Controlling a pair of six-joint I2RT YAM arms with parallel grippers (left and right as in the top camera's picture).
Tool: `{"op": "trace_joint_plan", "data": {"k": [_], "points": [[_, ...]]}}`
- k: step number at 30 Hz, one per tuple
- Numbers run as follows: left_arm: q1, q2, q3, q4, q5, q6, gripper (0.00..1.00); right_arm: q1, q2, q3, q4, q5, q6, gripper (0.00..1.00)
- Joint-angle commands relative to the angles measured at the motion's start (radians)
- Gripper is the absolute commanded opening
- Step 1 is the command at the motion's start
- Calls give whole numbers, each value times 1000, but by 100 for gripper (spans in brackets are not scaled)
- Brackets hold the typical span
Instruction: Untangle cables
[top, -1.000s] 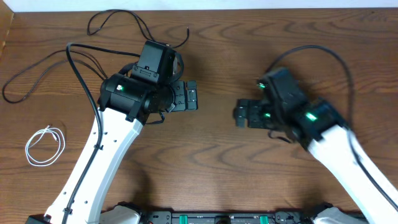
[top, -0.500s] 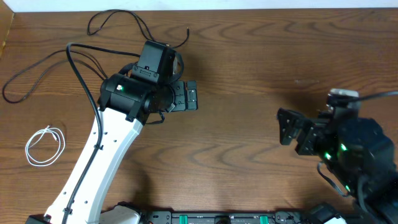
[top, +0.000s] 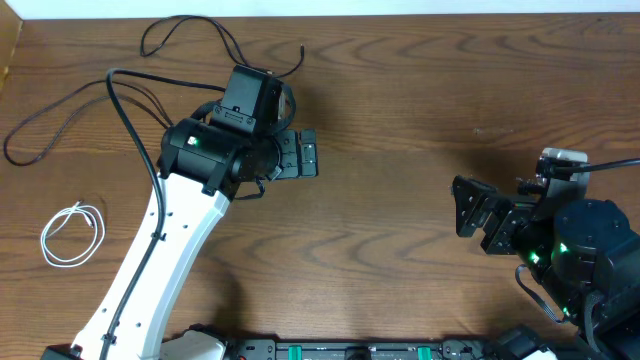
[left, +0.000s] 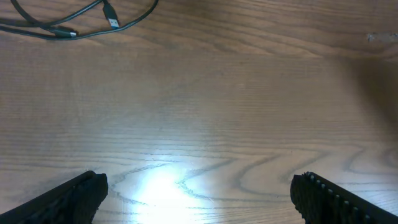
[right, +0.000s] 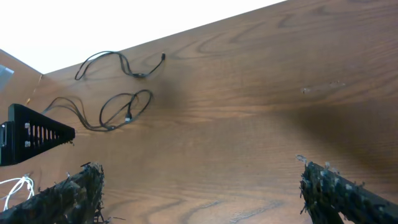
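Observation:
One thin black cable (top: 222, 33) lies along the far edge of the table. It also appears at the upper left of the right wrist view (right: 118, 59). A longer black cable (top: 50, 108) runs from the far left and passes under my left arm. Its loop and plug (right: 124, 106) show beyond the wrist, and its plug end (left: 111, 11) lies at the top of the left wrist view. The white cable (top: 102, 232) is a small coil on its own at the front left. My left gripper (top: 316, 153) and right gripper (top: 468, 212) face each other, both open and empty over bare wood.
My left arm (top: 170, 240) crosses the table from the front edge to the middle, with its thick black cable (top: 125, 115) arching over the thin ones. The table's far edge (top: 400, 14) runs along the top. One finger of the left gripper (right: 37, 134) shows in the right wrist view.
My right arm has pulled back from the middle of the table to the front right, its gripper still open. The left arm and the cables have not moved.

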Motion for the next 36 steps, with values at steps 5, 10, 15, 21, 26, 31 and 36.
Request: {"op": "trace_joint_plan", "data": {"k": [5,10,15,21,26,31,36], "points": [[-2,6,-1,-7,-16,13,100,-119,-1,15,-8,11,2,99],[-2,6,-1,-7,-16,13,100,-210,-8,15,-11,11,2,99],[-2,6,-1,-7,-16,13,100,-332,-28,14,-55,11,2,99],[-2,6,-1,-7,-16,13,100,-439,-60,15,-140,11,2,99],[-2,6,-1,-7,-16,13,100,-455,-83,14,-223,11,2,99],[-2,6,-1,-7,-16,13,100,-455,-106,14,-307,11,2,99],[-2,6,-1,-7,-16,13,100,-455,-135,-3,-362,54,-12,99]]}}
